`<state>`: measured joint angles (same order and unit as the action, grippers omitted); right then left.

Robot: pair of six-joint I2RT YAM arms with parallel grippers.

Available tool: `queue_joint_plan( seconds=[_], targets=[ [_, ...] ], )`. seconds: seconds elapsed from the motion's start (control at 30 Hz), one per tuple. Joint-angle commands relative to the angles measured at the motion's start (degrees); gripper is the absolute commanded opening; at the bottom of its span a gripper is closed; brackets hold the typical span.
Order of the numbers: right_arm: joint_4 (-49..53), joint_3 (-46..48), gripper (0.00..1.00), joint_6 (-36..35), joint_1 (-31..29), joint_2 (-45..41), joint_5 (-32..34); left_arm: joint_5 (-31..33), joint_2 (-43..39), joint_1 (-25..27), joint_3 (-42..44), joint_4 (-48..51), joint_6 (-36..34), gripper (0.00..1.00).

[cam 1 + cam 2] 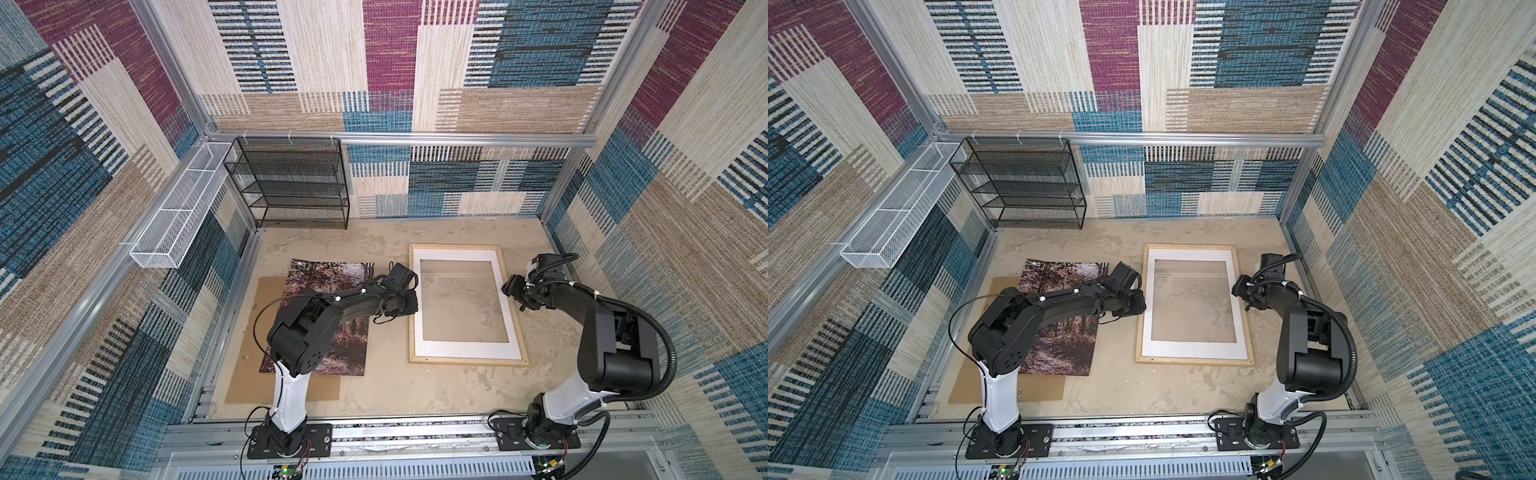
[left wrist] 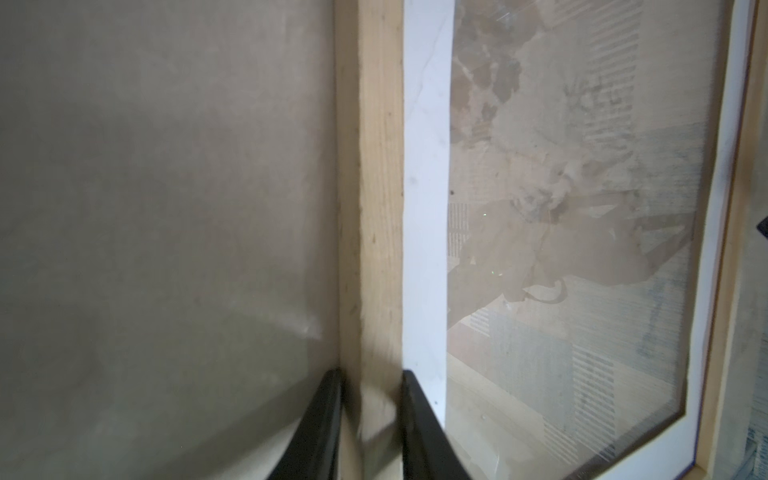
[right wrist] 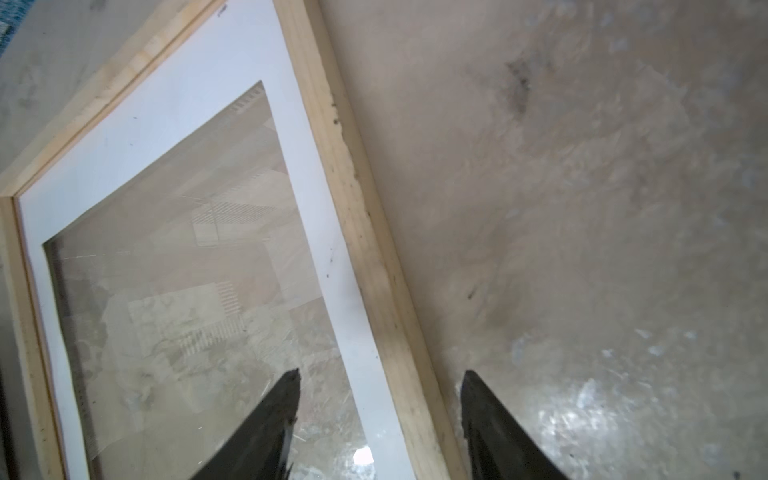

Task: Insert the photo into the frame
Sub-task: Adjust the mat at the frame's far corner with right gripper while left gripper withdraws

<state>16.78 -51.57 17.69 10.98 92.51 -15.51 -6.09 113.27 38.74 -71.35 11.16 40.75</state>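
The photo [image 1: 324, 276] [image 1: 1059, 278], an autumn forest print, lies face up on the left of the table, partly hidden by my left arm. The frame [image 1: 465, 360] [image 1: 1192, 360] of pale wood lies flat to its right, with a white mat [image 1: 457, 254] inside over the clear pane. My left gripper [image 1: 412, 306] [image 1: 1142, 305] [image 2: 371, 374] is shut on the frame's left wood strip [image 2: 370, 208], one finger on each side. My right gripper [image 1: 508, 289] [image 1: 1235, 286] [image 3: 380, 372] stands open astride the frame's right strip [image 3: 361, 232], touching neither side.
A brown backing board [image 1: 249, 374] [image 1: 967, 382] lies under the photo. A black mesh shelf [image 1: 291, 183] stands at the back left, and a white mesh basket [image 1: 178, 208] hangs on the left wall. Patterned walls close in the table.
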Motion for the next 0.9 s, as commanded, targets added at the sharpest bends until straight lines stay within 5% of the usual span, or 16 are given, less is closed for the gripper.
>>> queue_joint_plan(
  seconds=[0.0, 0.33, 0.6, 0.87],
  targets=[
    [-3.2, 0.8, 0.6, -0.6, -0.3, -0.8, -6.5, 3.3, -0.7, -1.5, 1.6, 5.0, -2.4, 0.28],
    [-4.7, -1.3, 0.59, -1.4, -5.7, 1.3, -13.0, 5.4, -3.6, -4.5, 4.8, 6.3, -3.3, 0.28],
    [-3.9, -2.8, 0.65, -0.3, -6.7, -4.4, -6.4, 5.8, -9.4, -4.9, 7.0, 4.9, -4.3, 0.44],
    [-9.9, -4.8, 0.71, 7.2, -22.2, -5.1, -7.1, 16.0, -24.2, -8.6, 17.1, 4.4, -1.0, 0.45]
  ],
)
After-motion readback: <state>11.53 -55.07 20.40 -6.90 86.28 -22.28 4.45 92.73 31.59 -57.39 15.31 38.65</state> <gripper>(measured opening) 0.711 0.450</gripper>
